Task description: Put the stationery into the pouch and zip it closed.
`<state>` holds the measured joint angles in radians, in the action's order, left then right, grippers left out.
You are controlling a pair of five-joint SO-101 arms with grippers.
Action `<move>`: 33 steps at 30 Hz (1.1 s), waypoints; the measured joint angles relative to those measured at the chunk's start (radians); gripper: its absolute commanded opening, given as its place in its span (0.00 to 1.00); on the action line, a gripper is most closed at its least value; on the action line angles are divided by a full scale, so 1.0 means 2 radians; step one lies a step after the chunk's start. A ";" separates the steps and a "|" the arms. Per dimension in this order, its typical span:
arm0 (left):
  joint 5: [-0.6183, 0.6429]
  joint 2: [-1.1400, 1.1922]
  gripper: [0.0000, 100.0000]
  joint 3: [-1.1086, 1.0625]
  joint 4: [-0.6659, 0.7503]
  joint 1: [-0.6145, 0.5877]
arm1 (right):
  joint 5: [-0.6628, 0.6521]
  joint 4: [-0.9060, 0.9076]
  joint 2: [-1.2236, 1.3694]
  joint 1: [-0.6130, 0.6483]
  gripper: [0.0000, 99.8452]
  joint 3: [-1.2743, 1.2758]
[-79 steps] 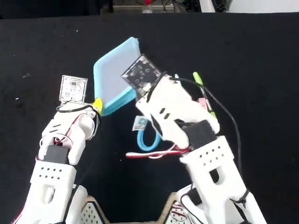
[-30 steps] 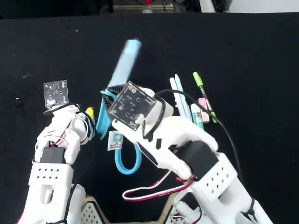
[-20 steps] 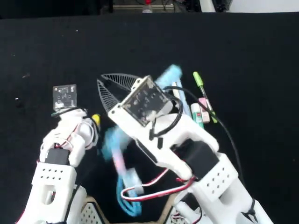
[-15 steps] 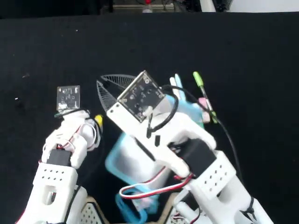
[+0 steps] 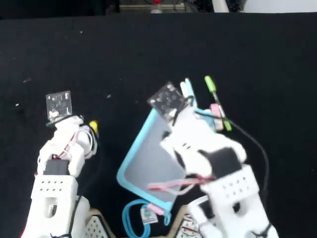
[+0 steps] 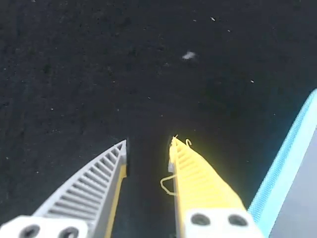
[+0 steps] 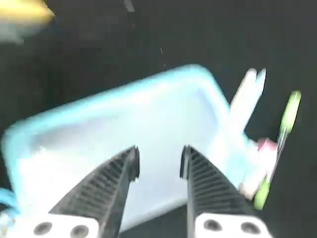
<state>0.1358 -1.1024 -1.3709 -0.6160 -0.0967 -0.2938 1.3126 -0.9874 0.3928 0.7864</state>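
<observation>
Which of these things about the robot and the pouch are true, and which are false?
1. The pouch lies flat on the table. True.
2. The left hand holds a pen. False: it is open and empty.
3. The pens are inside the pouch. False: they lie on the table outside it, by its corner.
4. The right hand is open above the pouch. True.
</observation>
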 measured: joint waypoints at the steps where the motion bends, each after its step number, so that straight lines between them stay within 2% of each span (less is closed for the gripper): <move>1: 0.000 0.000 0.15 0.000 0.000 -0.002 | -0.005 -0.005 0.009 -0.021 0.14 0.019; 4: 0.000 0.000 0.15 0.000 0.000 -0.002 | -0.005 -0.019 0.054 -0.073 0.14 0.051; 8: 0.000 0.000 0.15 0.000 0.000 -0.002 | 0.029 -0.020 0.135 -0.101 0.14 0.051; 15: 0.000 0.000 0.15 0.000 0.000 -0.006 | 0.032 0.031 0.232 -0.163 0.14 0.005; 19: 0.000 0.000 0.15 0.000 0.000 -0.006 | -0.047 0.063 0.241 -0.193 0.14 -0.008; 22: 0.000 0.000 0.15 0.000 0.000 -0.006 | -0.143 0.088 0.241 -0.196 0.14 -0.010; 26: 0.000 0.000 0.15 0.000 0.000 -0.006 | -0.262 0.056 0.242 -0.196 0.14 0.025; 28: 0.000 0.000 0.15 0.000 0.000 -0.006 | -0.288 0.013 0.251 -0.196 0.14 0.061; 33: 0.000 0.000 0.15 0.000 0.000 -0.006 | -0.299 -0.106 0.268 -0.196 0.14 0.133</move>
<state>0.1358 -1.1024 -1.3709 -0.6160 -0.1089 -0.8922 1.1009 -0.4519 0.0000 1.0518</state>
